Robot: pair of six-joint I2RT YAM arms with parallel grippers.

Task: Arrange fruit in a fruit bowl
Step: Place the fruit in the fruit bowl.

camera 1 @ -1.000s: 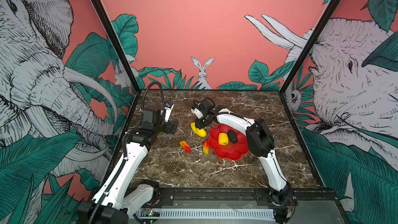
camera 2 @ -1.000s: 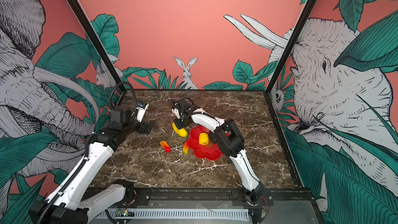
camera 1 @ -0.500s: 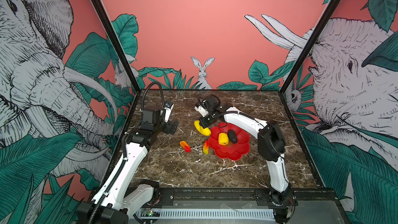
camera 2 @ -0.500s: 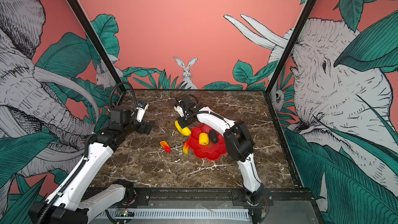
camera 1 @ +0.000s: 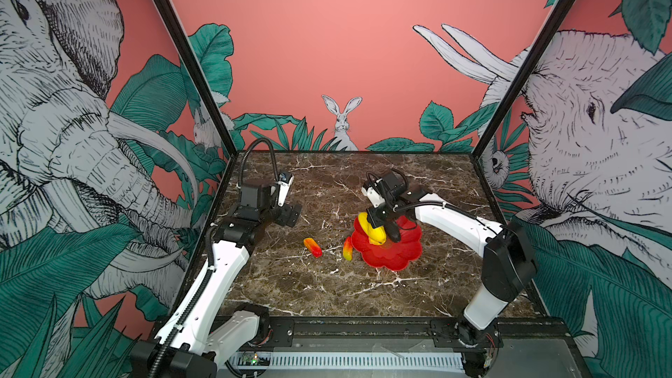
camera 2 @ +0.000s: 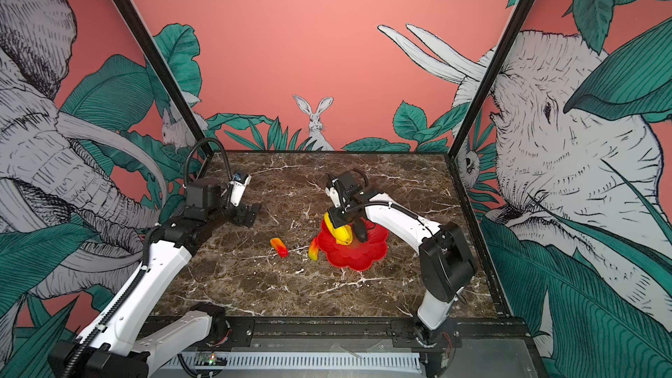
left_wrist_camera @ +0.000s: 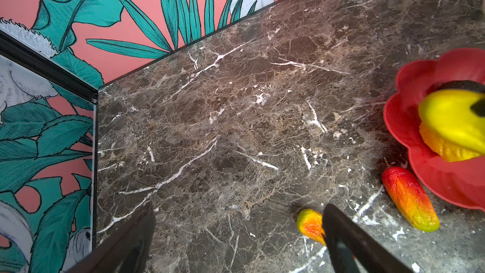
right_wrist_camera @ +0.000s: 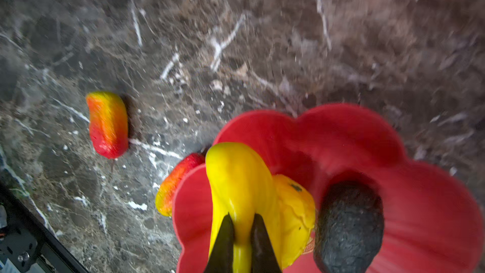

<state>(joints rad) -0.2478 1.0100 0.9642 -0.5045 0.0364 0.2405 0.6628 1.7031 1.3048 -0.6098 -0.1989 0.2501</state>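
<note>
Fingers of the right gripper [right_wrist_camera: 242, 221] clamp the long yellow fruit [right_wrist_camera: 236, 177], apparently above the bowl [right_wrist_camera: 354, 137]; left gripper [left_wrist_camera: 238, 208] stands spread.

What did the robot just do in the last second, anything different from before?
The right claw, pinching the long yellow fruit, carried it from the table beside the red bowl to above it. The left claw, both red-orange sticks on the table, and the bumpy yellow fruit and black oval in the bowl stayed put.
</note>
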